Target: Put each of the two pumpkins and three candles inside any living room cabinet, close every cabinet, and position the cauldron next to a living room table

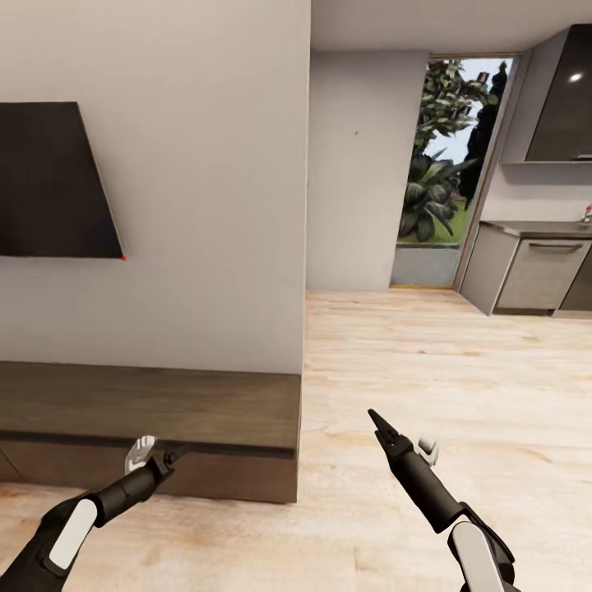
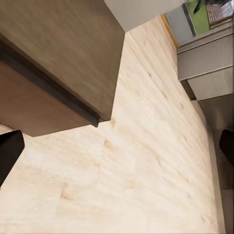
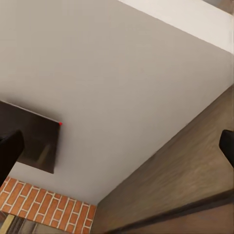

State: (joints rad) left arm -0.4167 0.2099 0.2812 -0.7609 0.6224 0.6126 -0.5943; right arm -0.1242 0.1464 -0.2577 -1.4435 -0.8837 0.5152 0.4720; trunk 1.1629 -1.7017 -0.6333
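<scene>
Dark brown cabinet (image 1: 148, 427) stands shut against the wall as my left gripper (image 1: 174, 454) and right gripper (image 1: 378, 423) hover empty, fingers spread.

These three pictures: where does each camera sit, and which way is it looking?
Head view: on the robot's head, looking forward and down at the cabinet, wall and kitchen; both arms show, with left gripper and right gripper.
Left wrist view: near the left gripper, aimed at the floor past the cabinet's end; dark fingertips at the edges.
Right wrist view: near the right gripper, facing the wall.
All three share the cabinet.
</scene>
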